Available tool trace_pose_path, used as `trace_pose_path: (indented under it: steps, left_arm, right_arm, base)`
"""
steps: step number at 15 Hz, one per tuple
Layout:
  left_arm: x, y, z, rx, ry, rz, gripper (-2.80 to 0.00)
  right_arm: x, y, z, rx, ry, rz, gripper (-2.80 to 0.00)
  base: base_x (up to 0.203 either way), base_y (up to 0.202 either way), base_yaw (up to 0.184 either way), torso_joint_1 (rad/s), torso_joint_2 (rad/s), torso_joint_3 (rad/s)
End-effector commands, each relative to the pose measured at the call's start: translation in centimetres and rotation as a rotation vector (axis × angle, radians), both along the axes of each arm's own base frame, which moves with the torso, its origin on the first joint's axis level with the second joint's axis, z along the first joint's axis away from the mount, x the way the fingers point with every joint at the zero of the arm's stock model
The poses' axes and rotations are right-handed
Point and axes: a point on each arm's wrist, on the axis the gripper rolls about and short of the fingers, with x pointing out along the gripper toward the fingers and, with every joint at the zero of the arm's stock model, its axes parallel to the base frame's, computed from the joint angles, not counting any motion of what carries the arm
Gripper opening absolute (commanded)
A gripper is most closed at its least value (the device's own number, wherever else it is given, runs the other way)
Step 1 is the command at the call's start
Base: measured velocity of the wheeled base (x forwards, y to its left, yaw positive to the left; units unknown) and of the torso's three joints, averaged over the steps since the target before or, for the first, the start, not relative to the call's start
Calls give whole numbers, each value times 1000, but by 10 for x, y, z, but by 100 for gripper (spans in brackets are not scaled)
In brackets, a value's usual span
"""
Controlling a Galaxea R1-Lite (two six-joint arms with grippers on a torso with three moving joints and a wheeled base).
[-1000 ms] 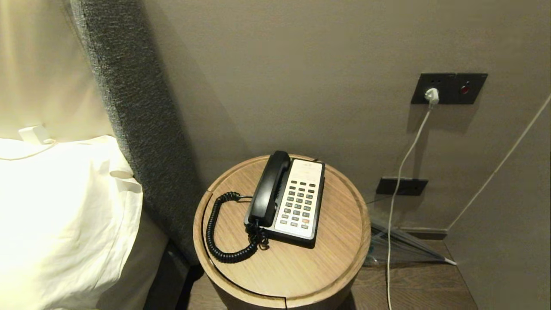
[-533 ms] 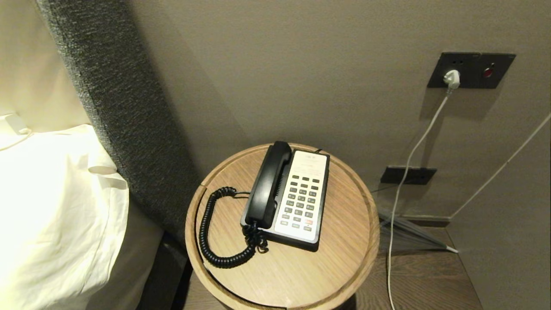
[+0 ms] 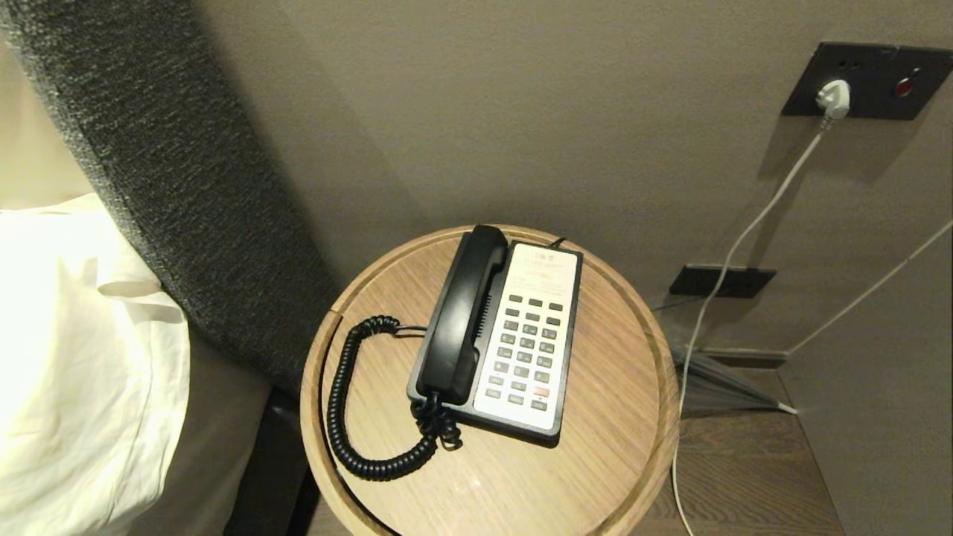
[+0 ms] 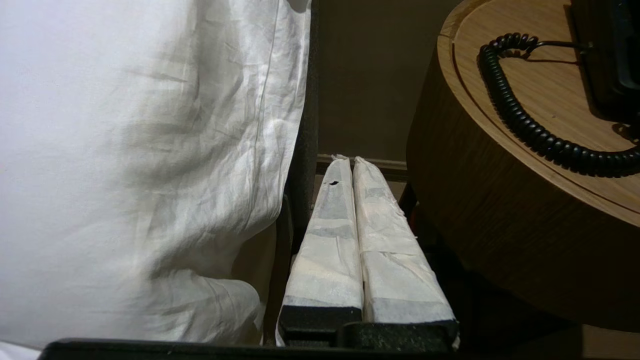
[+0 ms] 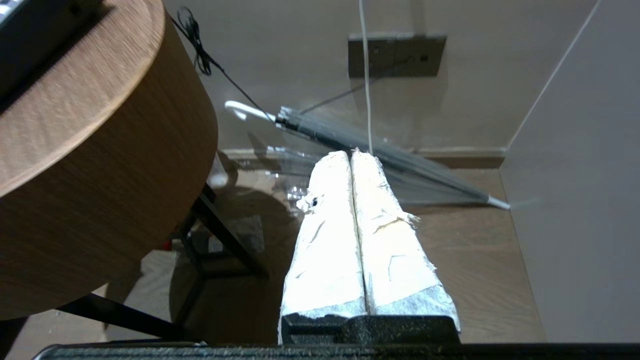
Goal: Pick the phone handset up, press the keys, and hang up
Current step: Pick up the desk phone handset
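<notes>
Nothing started yet: handset (image 3: 463,316) sits cradled on the phone (image 3: 497,339), keys (image 3: 526,353) untouched, while left gripper (image 4: 346,161) and right gripper (image 5: 350,153) hang low beside the table (image 3: 595,447), fingers pressed together.

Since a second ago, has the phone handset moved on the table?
No. The phone handset lies on its phone base as before; the whole view shifted, so the camera moved.

Round wood side table (image 3: 595,447) w/ phone base (image 3: 555,350) & coiled cord (image 3: 339,417) on top.
</notes>
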Motion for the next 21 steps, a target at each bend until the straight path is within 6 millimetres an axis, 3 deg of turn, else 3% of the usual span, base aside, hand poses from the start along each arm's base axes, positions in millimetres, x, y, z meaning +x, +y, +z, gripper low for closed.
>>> trace_pose_path:
  steps: [1,8,21]
  left_arm:
    - [3,0,-11,0,40,0,-280]
    - [3,0,-11,2,40,0,-280]
    - [3,0,-11,2,40,0,-280]
  right_arm:
    - [2,0,-5,0,18,0,-280]
    - [2,0,-5,0,18,0,-280]
    - [2,0,-5,0,18,0,-280]
  base:
    - [0,0,0,2,2,-197]
    - [0,0,0,2,5,-183]
    - [0,0,0,0,0,-7]
